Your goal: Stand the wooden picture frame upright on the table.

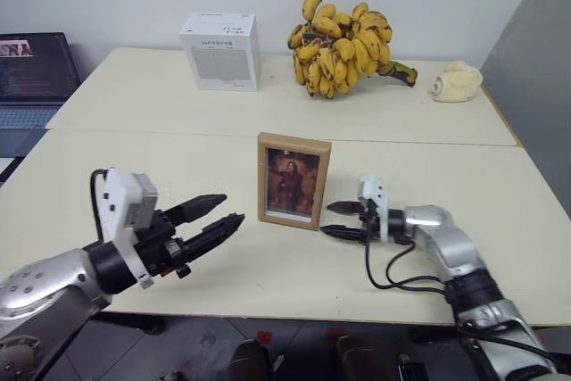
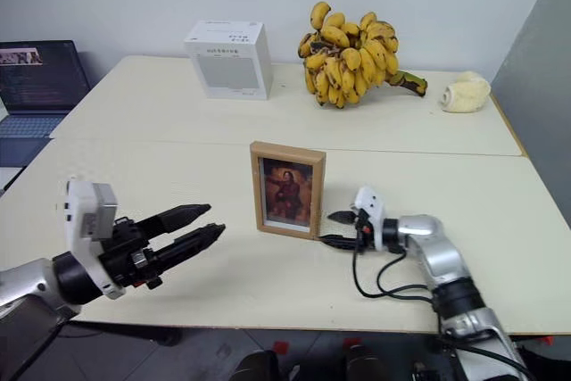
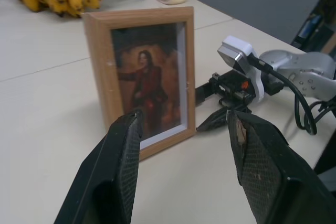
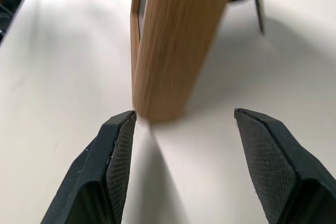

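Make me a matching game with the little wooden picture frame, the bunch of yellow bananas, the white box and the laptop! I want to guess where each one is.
Things:
1. small light-wood picture frame
2. bunch of yellow bananas
3. white cardboard box
4. dark laptop

Places:
A. off the cream table's left edge
B. far section, beside the bananas, on their left
C. upright between the two grippers
D. far section, middle, right of the box

Pairs: 1-C, 2-D, 3-B, 4-A
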You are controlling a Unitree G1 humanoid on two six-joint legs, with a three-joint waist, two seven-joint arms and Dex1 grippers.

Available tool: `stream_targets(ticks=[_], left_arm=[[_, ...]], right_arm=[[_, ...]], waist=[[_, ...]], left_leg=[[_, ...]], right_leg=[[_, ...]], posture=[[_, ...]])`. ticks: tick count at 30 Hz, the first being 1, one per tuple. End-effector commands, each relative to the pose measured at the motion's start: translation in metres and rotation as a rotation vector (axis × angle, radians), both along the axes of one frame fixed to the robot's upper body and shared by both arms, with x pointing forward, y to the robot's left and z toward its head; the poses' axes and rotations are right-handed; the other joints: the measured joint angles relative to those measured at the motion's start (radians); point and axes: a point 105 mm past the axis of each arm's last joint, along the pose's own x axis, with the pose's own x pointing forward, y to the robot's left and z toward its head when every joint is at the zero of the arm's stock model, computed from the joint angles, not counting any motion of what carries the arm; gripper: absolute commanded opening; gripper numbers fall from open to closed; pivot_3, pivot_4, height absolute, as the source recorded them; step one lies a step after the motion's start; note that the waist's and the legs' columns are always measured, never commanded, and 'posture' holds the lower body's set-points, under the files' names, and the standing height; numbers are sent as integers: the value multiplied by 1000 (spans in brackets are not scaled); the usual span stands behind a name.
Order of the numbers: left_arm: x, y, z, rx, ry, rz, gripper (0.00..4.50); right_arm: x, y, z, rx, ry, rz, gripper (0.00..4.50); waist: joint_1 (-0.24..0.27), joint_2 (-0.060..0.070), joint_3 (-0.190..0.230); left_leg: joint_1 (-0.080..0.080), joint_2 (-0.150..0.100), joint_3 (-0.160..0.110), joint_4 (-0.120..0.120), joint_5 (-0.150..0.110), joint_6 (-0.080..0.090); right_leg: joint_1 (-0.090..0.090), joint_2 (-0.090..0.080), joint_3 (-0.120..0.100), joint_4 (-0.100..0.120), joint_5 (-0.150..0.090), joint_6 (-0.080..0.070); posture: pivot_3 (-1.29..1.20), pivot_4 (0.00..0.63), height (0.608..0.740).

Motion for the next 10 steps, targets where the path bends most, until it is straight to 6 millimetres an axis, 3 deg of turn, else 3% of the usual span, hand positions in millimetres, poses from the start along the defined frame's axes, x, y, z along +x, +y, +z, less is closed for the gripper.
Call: stream_targets(ticks=[1, 7, 10], left_arm=[[12, -4, 2, -1, -8, -35, 2682], [23, -4, 7, -5, -5, -59, 2682], [29, -4, 8, 5, -13, -46, 2682]], right_arm=[[-14, -14, 49, 58, -106, -44, 3132], [-27, -16, 100, 158, -158, -129, 3132], [-33, -12, 113, 207, -160, -154, 3132]], waist=[[1, 1, 1], [-3, 0, 0], [0, 0, 0]], left_leg=[[0, 0, 0, 0, 0, 0], [0, 0, 1, 0, 0, 0], [0, 0, 1, 1, 0, 0]], right_leg=[[0, 0, 0, 0, 0, 0], [0, 0, 1, 0, -2, 4], [0, 0, 1, 0, -2, 4]], posture=[[0, 150, 740], [0, 150, 740], [0, 150, 740]])
